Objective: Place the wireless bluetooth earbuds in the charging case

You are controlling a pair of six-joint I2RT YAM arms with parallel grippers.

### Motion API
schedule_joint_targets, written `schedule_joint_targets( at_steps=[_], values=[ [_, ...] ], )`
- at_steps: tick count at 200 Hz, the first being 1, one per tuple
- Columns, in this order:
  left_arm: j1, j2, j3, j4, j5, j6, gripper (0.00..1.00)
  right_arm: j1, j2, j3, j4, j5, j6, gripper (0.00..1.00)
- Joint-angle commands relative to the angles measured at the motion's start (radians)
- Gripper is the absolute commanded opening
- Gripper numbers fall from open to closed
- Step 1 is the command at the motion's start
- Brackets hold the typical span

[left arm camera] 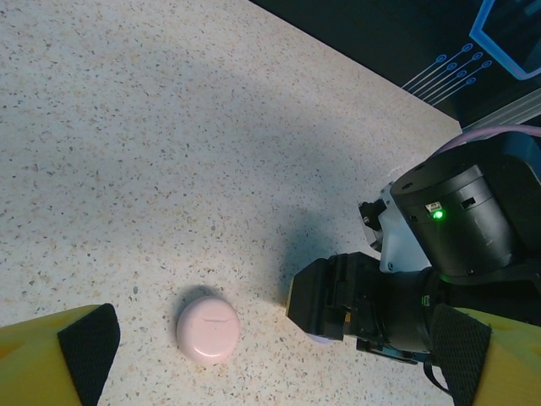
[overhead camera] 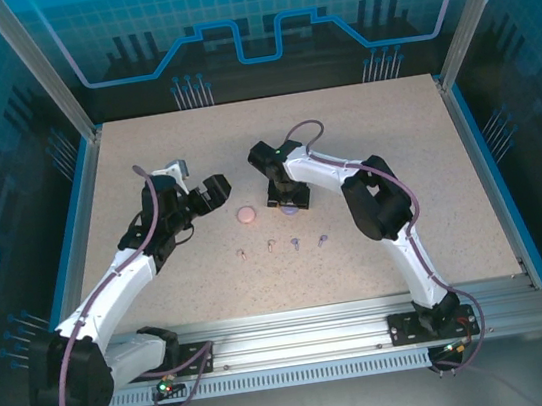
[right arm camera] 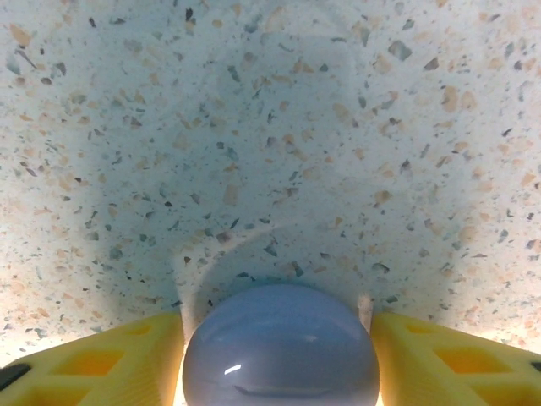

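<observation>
Four earbuds are lying in a loose row on the table, near the middle of its front half, each apart from the next; the two on the left are looking pale pink, the two on the right purplish, too small for more detail. None is sitting in a case. Just behind the row, the purple charging case is resting flat on the table with its lid down, and the right claw is coming down on it from above. In the right wrist view the purple charging case is sitting between the yellow fingers, both sides meeting its rim, so the right claw is pinching it. The pink charging case is lying closed just left of the purple one, close but not touching, with nothing holding it. In the left wrist view the pink charging case is showing as a round disc, with the right claw's black body beside it and a sliver of the purple case underneath. The left claw is hovering behind and left of the pink case, apart from it, its fingers spread wide and gripping nothing. Both arms are reaching in toward the table's centre.
</observation>
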Motion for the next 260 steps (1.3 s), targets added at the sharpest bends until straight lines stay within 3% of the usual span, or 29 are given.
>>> schedule_joint_targets(
  at_steps=[1,35,75,114,176,260],
  values=[
    [0.005,0.005,-0.017,0.017,0.03,-0.006,0.99,0.004,0.024,0.011,-0.004,0.003,0.005,0.57],
    [0.005,-0.01,-0.043,0.058,0.066,-0.007,0.99,0.004,-0.019,-0.029,0.045,-0.022,-0.004,0.48],
    [0.004,-0.04,-0.107,0.168,0.121,-0.056,0.99,0.002,-0.098,-0.079,0.101,-0.049,-0.001,0.46],
    [-0.004,-0.031,-0.218,0.437,0.164,-0.149,0.99,-0.026,-0.222,-0.162,0.18,-0.104,0.023,0.46],
    [-0.071,0.169,-0.311,0.884,0.168,-0.275,0.99,-0.078,-0.423,-0.253,0.292,-0.205,0.091,0.46],
    [-0.211,0.427,-0.319,1.314,0.042,-0.262,0.99,-0.073,-0.511,-0.29,0.366,-0.248,0.263,0.46]
  ],
)
